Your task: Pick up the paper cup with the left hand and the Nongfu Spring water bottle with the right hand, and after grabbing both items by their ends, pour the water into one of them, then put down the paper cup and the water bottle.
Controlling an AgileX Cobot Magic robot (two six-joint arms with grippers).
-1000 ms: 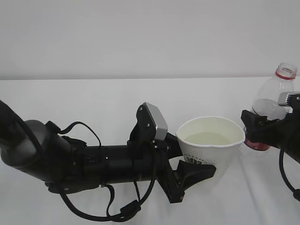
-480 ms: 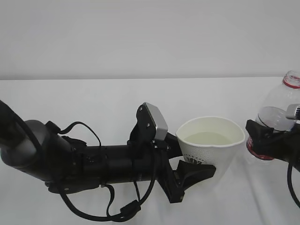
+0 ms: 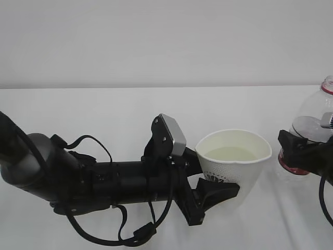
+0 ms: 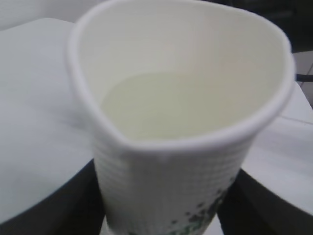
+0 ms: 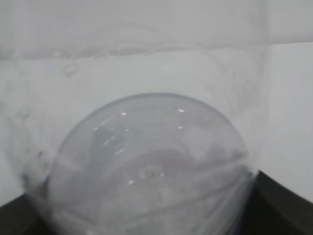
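On the left side of the exterior view, the left hand lay low over the white surface, a bulky black arm with cables and a silver-grey plate near its front. Its end effector was clamped on the lower part of the paper cup, one black finger showing under the cup's side. The cup stood almost upright, its rim pressed into a slightly triangular shape, as the left wrist view made clear. Inside it the water reached about half of the height, clear against the cream wall. Green print showed low on the cup's side.

At the right edge, well apart from the cup, the right hand was closed around the water bottle near its red label. The bottle leaned a little, with its red neck ring at the frame edge. In the right wrist view the clear bottle filled the picture, and black parts showed at the bottom corners.
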